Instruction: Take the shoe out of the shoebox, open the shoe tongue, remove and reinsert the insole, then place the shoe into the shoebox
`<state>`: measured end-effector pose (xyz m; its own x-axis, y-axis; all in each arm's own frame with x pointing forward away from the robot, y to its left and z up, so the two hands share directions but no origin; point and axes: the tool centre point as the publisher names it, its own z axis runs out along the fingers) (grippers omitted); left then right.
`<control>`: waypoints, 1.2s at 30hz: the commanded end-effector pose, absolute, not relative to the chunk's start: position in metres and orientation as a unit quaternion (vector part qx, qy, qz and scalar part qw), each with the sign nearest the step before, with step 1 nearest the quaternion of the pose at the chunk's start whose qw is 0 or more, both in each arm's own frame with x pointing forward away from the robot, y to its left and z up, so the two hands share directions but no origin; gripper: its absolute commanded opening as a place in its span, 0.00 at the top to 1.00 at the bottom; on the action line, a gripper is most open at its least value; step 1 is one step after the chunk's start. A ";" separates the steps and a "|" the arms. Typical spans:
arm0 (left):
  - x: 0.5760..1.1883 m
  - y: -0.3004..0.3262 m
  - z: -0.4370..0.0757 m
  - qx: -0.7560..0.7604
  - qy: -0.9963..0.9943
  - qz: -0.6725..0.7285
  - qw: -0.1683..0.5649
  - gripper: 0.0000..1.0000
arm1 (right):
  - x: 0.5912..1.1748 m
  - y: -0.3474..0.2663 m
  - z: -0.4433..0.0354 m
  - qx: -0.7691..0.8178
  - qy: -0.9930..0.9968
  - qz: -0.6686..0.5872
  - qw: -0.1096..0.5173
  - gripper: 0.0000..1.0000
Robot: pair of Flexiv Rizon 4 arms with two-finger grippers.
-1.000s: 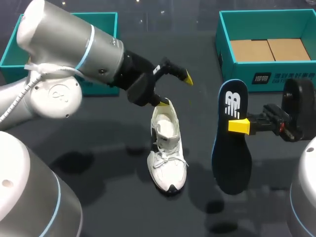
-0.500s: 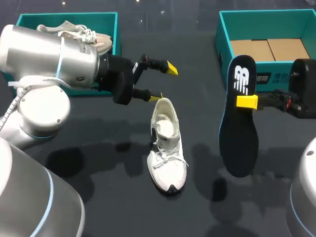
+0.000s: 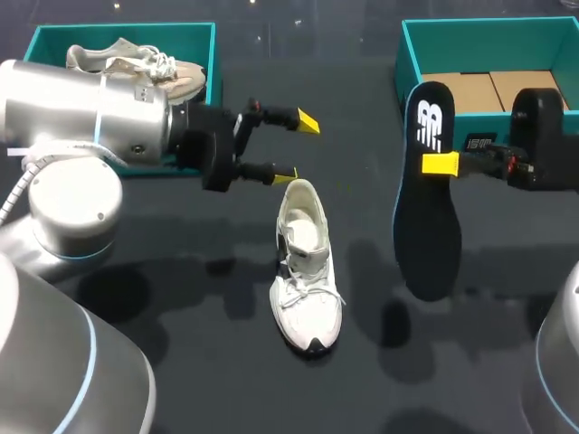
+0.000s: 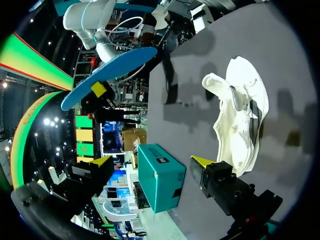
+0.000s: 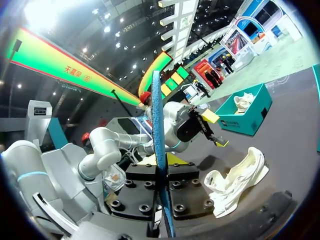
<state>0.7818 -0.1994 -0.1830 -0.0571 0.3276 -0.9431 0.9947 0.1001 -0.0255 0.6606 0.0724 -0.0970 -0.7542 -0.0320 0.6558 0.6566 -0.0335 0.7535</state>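
Right now the white shoe (image 3: 306, 271) is sitting upright on its sole near the middle of the dark surface (image 3: 208, 362), its toe pointing toward the robot and its heel pointing away. Its opening is facing up and the laces are lying loose over the front.

The dark, blue-edged insole (image 3: 427, 194) is hanging clear of the surface to the right of the shoe, well apart from it, with its long side running up and down. The right hand (image 3: 441, 165) is clenching it from both sides, its yellow tips pinching the upper half; in the right wrist view the insole is standing edge-on between the fingers.

The left hand (image 3: 297, 146) is hovering just beyond the shoe's heel with its fingers spread wide and gripping nothing.

Behind the insole, the teal shoebox (image 3: 414, 86) is sitting at the far right with flat cardboard (image 3: 493, 90) lying inside. A second teal box (image 3: 210, 54) at the far left is holding a beige shoe (image 3: 136, 61).
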 end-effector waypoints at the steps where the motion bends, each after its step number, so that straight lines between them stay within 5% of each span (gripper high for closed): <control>1: 0.786 -0.206 -0.181 0.552 0.599 -0.392 0.428 0.00 | 0.695 0.080 -0.107 -0.222 -0.637 -0.683 0.278 1.00; 36: 0.806 -0.219 -0.170 0.541 0.534 -0.458 0.461 0.00 | 0.802 0.080 -0.148 -0.311 -0.595 -0.675 0.305 1.00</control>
<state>0.8049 -0.2174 -0.1706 0.0100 0.1538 -0.9880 0.9999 -0.0024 0.0097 0.7974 0.0795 -0.1444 -0.6195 -0.0318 0.7843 0.7820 -0.1118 0.6131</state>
